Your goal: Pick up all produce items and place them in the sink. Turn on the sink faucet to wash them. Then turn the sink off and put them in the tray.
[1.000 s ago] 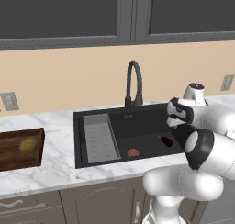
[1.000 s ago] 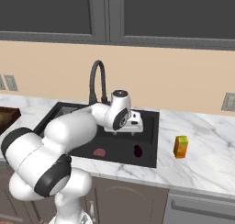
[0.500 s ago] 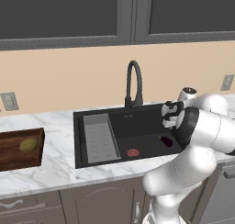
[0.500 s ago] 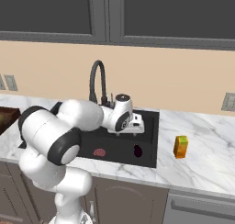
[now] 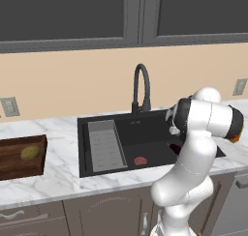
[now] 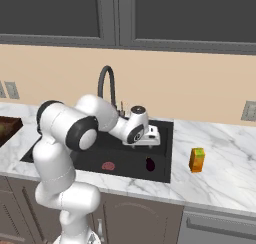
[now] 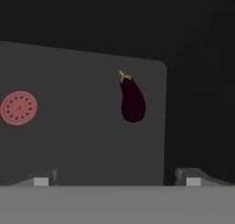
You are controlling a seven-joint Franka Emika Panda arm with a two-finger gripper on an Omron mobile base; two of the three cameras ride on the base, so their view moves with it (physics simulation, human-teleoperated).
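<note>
Black sink (image 5: 155,133) set in a white marble counter (image 6: 220,153), with a grey ribbed rack (image 5: 105,145) along its left side. Tall black faucet (image 5: 141,87) behind the sink, spout bent over the basin. Dark purple eggplant (image 7: 132,100) down on the sink floor, near the right wall, little yellow-green stem on top; also seen as a small dark lump (image 6: 150,163) from the right side. Flat red disc (image 7: 19,108) on the sink floor too, well apart from the eggplant, closer to the middle. Gripper (image 7: 117,181) above the sink, wide open, nothing between the two dark finger tips (image 7: 193,177). Not touching the eggplant. Same hand seen from the right base camera (image 6: 149,138), up over the right part of the basin. Brown wooden tray (image 5: 14,165) far to the left on the counter, with the yellow-green lump (image 5: 30,152) inside it. Orange block with a green top (image 6: 197,159) upright on the counter, right of the sink.
</note>
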